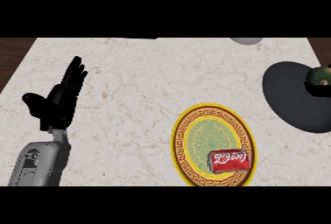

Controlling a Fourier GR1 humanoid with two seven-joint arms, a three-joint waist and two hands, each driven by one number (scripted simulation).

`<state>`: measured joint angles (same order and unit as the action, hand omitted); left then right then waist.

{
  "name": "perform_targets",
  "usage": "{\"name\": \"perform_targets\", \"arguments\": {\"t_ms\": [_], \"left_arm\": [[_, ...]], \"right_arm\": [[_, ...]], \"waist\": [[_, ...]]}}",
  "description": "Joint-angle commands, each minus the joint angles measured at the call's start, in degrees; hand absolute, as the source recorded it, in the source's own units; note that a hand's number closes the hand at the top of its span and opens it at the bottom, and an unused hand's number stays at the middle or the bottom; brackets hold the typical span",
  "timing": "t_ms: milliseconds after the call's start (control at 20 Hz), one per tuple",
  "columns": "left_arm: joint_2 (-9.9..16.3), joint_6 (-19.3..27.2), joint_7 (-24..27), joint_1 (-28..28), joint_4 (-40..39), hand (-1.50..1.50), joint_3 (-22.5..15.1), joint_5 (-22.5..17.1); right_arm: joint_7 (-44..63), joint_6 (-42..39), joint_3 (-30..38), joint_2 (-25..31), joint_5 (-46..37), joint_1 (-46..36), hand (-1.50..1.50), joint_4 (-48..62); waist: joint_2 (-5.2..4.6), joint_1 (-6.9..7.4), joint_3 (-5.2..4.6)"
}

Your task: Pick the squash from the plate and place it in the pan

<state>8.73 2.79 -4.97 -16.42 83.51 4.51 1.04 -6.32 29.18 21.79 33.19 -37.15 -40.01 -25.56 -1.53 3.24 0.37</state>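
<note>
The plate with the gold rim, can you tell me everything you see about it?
The plate is round, with a yellow-gold outer rim, a dark brown band with a gold pattern, and a pale green patterned middle. It lies flat on the marble counter, towards the lower right. A small red can with white lettering sits on its lower right part. No hand touches it.

Left hand point(55, 98) open, fingers point(74, 74) up.

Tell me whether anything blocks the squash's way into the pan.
Nothing visible does. The squash already shows over the pan, at its right side by the view's edge. The red can lies on the plate, apart from the pan. The left hand rests open at the far left.
</note>
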Motion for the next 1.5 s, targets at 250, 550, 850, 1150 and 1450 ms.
{"name": "perform_targets", "arguments": {"t_ms": [250, 550, 850, 1150, 1450], "left_arm": [[0.08, -0.29, 0.03, -1.55, -0.07, 0.00, -0.07, -0.10], [-0.11, 0.10, 2.54, -1.19, -3.44, 0.00, 0.60, 0.42], [2.92, -1.80, 0.07, 0.57, -0.67, 0.00, 3.68, -2.30], [0.76, 0.61, 0.31, 2.72, 0.05, 0.00, 2.10, -0.19], [0.22, 1.51, 2.71, 4.00, -2.08, 0.00, 2.97, 0.20]], "right_arm": [[-7.53, -18.93, 6.78, 1.95, 9.03, -3.05, -1.50, 11.00], [-17.78, -11.27, 10.39, -0.54, 11.77, -2.26, -1.50, 10.79], [-27.19, -16.85, 18.55, 0.57, 21.25, 1.24, -1.50, 9.52], [-30.49, -34.48, 19.44, 1.15, 26.75, 8.72, -1.50, 6.20], [-32.29, -43.12, 19.32, -0.32, 30.92, 20.59, -1.50, -4.74]], "waist": [[-0.34, 0.60, 0.14], [-0.15, -0.35, 0.03], [1.05, -2.05, -0.17], [1.91, -4.02, -0.41], [2.41, -5.90, -0.67]]}}
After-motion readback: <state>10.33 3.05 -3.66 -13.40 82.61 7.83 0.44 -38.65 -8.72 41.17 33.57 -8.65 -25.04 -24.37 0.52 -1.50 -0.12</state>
